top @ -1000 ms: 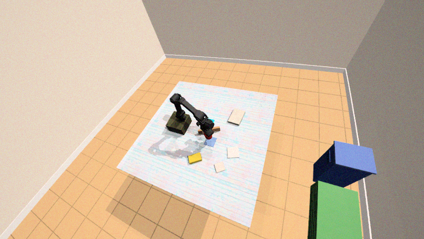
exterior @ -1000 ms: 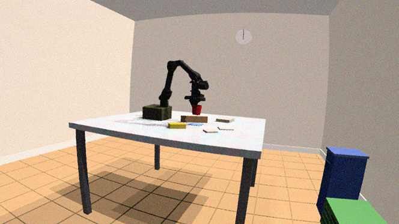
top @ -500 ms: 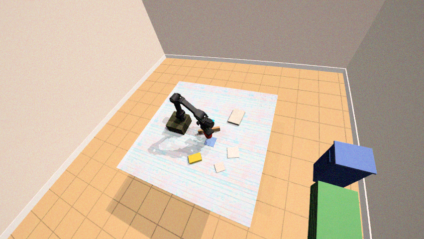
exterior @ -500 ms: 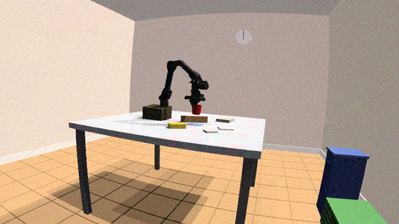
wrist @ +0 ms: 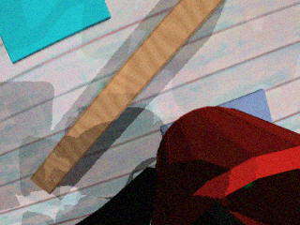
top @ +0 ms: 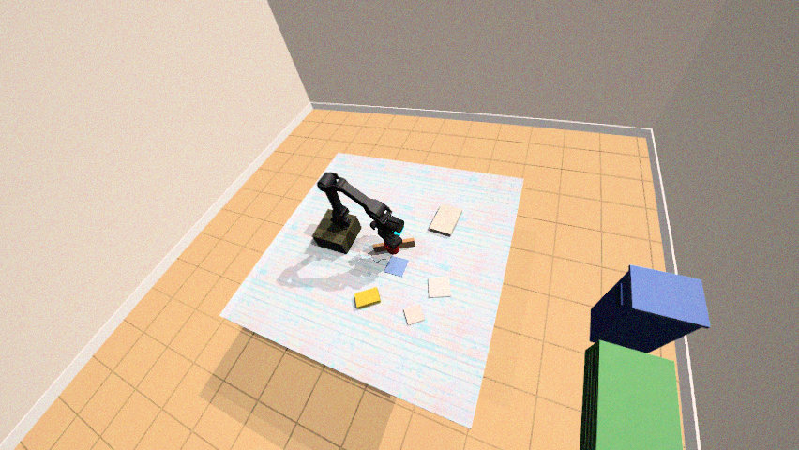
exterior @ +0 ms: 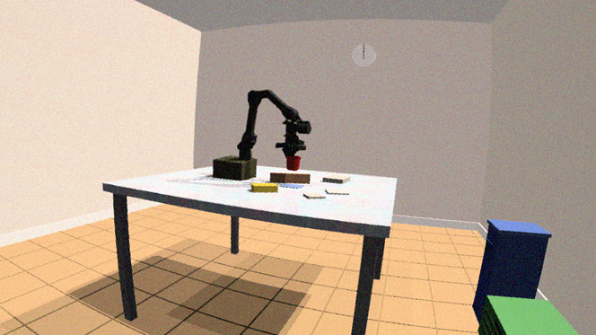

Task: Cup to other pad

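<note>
The red cup [top: 393, 248] [exterior: 294, 163] [wrist: 202, 136] is held above the table, near the wooden bar, and looks about upright. My gripper [top: 394, 242] [exterior: 292, 155] is shut on it. A small green marble [wrist: 248, 185] shows inside the cup; any other marbles are hidden by the dark interior. The blue pad [top: 396, 267] [exterior: 291, 185] [wrist: 250, 107] lies on the near side of the bar, partly behind the cup in the wrist view. The cyan pad [top: 398, 233] [wrist: 56, 28] lies on the far side of the bar, mostly hidden by the arm in the top view.
The wooden bar [top: 410, 243] [exterior: 286, 178] [wrist: 127, 84] stands between the two pads, below the cup. A yellow block [top: 367, 297] [exterior: 264, 188], a larger cream block [top: 445, 219] [exterior: 336, 178] and two thin pale squares [top: 439, 287] [top: 414, 315] also lie on the table.
</note>
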### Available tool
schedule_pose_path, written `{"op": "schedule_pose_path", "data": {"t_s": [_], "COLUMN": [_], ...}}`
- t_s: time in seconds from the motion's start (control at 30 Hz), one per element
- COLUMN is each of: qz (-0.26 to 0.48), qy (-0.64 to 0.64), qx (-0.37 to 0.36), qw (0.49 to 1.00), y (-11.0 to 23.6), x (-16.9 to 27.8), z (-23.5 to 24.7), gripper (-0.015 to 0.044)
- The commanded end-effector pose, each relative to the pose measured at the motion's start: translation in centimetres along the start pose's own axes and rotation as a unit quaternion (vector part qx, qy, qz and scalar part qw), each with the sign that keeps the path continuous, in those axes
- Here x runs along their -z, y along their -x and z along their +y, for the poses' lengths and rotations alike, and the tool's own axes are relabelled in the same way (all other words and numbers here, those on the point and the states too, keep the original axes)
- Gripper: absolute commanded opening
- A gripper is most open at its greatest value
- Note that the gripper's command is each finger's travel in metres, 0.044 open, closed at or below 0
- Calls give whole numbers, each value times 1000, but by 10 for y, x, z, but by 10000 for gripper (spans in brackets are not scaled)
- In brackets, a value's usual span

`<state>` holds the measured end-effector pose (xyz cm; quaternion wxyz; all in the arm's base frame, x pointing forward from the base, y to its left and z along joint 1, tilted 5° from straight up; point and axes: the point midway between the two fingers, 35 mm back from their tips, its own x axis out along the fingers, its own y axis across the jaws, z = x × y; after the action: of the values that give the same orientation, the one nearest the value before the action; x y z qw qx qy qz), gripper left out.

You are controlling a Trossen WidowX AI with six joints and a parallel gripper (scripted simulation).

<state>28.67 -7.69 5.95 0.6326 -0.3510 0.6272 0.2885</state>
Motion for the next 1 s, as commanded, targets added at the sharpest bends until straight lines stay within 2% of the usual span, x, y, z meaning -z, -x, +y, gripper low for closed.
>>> {"op": "schedule_pose_path", "data": {"t_s": [0.0, 0.97], "qz": [2, 1], "qy": [-2, -2], "qx": [1, -1], "qw": [1000, 1000], "y": [0, 2], "x": [-5, -41], "z": [9, 60], "gripper": [0, 0]}}
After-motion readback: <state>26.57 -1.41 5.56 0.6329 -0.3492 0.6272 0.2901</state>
